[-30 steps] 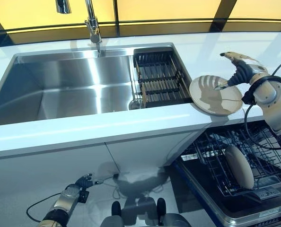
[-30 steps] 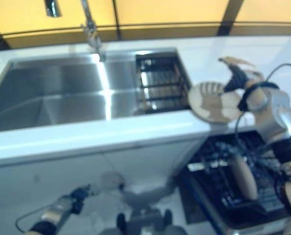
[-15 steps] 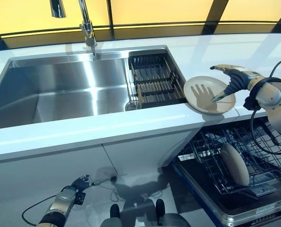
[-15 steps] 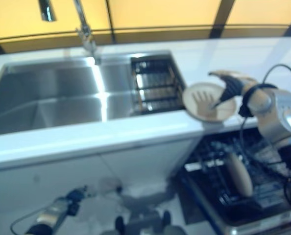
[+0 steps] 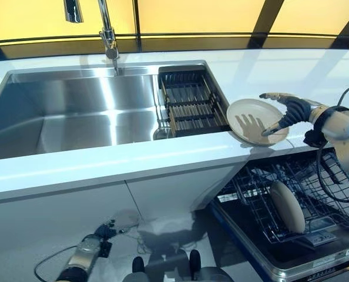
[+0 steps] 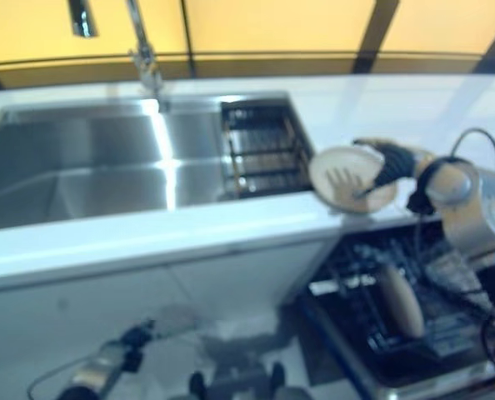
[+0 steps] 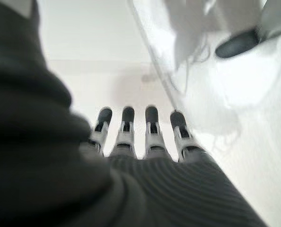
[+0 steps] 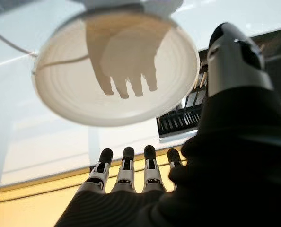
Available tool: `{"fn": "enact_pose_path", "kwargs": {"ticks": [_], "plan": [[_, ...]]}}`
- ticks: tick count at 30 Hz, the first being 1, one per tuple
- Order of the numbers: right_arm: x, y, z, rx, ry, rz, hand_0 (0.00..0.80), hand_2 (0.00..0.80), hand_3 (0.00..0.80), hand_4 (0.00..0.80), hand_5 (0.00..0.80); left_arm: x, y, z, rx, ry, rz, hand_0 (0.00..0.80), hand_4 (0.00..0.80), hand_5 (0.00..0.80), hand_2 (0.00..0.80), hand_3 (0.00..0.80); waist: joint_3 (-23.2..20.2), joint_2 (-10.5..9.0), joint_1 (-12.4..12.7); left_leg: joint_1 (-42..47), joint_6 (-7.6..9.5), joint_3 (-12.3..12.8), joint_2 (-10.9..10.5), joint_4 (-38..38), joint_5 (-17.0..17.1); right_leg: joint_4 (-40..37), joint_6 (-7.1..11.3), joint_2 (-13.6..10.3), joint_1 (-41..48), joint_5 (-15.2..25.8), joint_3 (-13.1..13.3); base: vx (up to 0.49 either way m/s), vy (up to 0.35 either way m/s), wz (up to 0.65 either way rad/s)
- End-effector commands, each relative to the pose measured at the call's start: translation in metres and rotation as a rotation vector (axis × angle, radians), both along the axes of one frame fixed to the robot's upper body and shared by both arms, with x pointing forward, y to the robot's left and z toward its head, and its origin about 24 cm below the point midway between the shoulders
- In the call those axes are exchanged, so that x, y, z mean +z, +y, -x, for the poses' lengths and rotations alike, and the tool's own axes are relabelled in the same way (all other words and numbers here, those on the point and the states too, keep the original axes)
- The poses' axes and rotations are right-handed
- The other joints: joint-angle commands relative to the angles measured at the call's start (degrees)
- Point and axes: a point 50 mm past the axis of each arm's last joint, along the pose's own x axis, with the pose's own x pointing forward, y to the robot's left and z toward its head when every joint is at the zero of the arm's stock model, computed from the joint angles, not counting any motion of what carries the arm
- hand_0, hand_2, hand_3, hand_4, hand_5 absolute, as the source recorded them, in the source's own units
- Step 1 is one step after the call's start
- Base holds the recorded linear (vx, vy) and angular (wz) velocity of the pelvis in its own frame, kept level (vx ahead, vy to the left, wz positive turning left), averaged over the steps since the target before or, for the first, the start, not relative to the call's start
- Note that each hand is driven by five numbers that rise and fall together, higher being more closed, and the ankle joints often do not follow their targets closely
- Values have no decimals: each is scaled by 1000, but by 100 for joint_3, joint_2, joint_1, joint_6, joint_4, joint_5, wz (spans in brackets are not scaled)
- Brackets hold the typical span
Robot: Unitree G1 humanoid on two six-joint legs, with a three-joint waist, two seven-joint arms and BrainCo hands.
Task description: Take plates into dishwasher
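Note:
A beige plate [image 5: 251, 117] lies flat on the white counter just right of the sink. My right hand [image 5: 287, 111] hovers open over its right rim, and its shadow falls on the plate. In the right wrist view the plate [image 8: 83, 80] shows past my straight fingers [image 8: 126, 172], with a gap between them. A second beige plate [image 5: 287, 206] stands on edge in the dishwasher's lower rack [image 5: 321, 176], below the counter. My left hand [image 5: 99, 238] hangs open low by the floor, holding nothing.
The steel sink [image 5: 74, 111] takes up the left of the counter, with a dark dish rack [image 5: 192, 100] in its right end and a faucet [image 5: 108, 35] behind. The dishwasher door [image 5: 292, 264] is down, with the wire rack pulled out over it.
The view has shifted a little. My right hand has come down and nearer over the plate's right side. The plate stays on the counter.

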Motion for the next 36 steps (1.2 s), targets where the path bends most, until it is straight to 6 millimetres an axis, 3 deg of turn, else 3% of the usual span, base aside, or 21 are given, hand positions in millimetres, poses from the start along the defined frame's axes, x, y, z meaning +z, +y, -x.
{"fn": "enact_pose_path", "kwargs": {"ticks": [1, 6, 14, 24, 36], "plan": [[11, 5, -2, 17, -69, 19, 0, 0, 0, 0, 0, -6, -4, -2, 21, -20, -119, 0, 0, 0, 0, 0, -101, -129, 15, 398, 174, 62, -91, 28, -497, 24, 490, -205, 203, -53, -151, 3, -24, -9], [12, -3, -5, 21, -23, 2, 0, 0, 0, 0, 0, 2, -10, -12, -12, -91, -63, 0, 0, 0, 0, 0, -135, -133, 39, 405, 165, 53, -89, 20, -493, 24, 509, -233, 209, -51, -187, 4, -8, -6], [31, -7, -5, -2, -9, 22, 0, 0, 0, 0, 0, 22, 18, -25, 31, -80, -27, 0, 0, 0, 0, 0, -219, -4, 128, 379, 186, -13, -118, 1, -474, 24, 514, -262, 200, -72, -223, 5, 21, 1], [30, -9, 0, 15, 3, 83, 0, 0, 0, 0, 0, 27, 43, -14, 99, -73, -5, 0, 0, 0, 0, 0, -181, 50, 180, 356, 218, -19, -119, 8, -460, 24, 510, -284, 171, -45, -230, 0, 0, 0], [25, 1, -3, 59, 41, 116, 0, 0, 0, 0, 0, 12, 64, 24, 213, 78, -56, 0, 0, 0, 0, 0, -25, 147, 242, 207, 199, -107, -120, 5, -399, 24, 491, -295, 70, -61, -290, -24, -5, 0]]}}
